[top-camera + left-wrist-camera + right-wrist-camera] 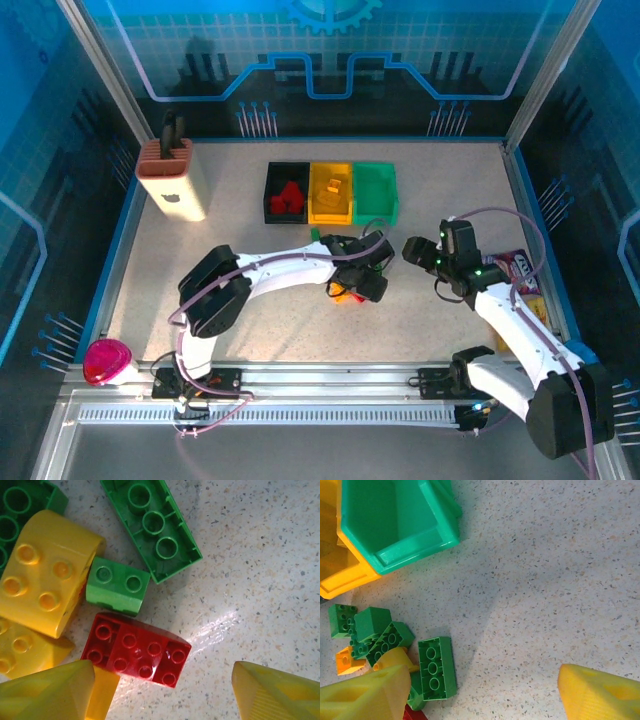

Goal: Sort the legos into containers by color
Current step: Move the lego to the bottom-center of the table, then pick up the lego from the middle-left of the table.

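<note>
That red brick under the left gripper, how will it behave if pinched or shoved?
The red brick looks like hard moulded plastic, so it is probably stiff and light. Its glossy surface may slip in a loose grip. It lies flat on the table, so a push should slide it rather than roll it, likely nudging the small green brick beside it.

Black bin (274,178) holding red legos (291,198), yellow bin (330,208), green bin (375,190) alongside, left pincer (358,280) seemingly over loose bricks (345,294)

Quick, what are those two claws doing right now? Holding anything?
Left gripper: open, holding nothing.
Right gripper: open, holding nothing.
</note>
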